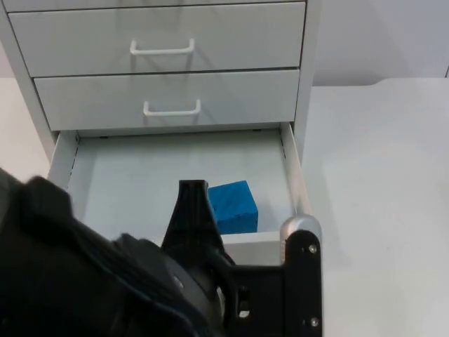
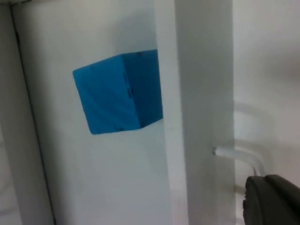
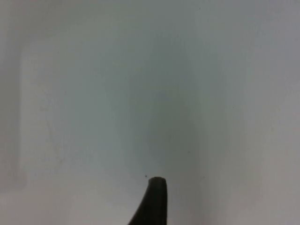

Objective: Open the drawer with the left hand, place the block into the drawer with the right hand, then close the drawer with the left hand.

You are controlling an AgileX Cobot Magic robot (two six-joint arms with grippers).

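Left claw [image 1: 193, 210] hangs over open drawer [image 1: 295, 175] holding blue block [image 1: 233, 206].

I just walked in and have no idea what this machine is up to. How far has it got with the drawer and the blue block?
Two steps look done: the bottom drawer stands pulled out, and the blue block lies inside it near the front. In hand: the left gripper is at the drawer's handle. Left to do: pushing the drawer shut. The right gripper waits over bare white surface.
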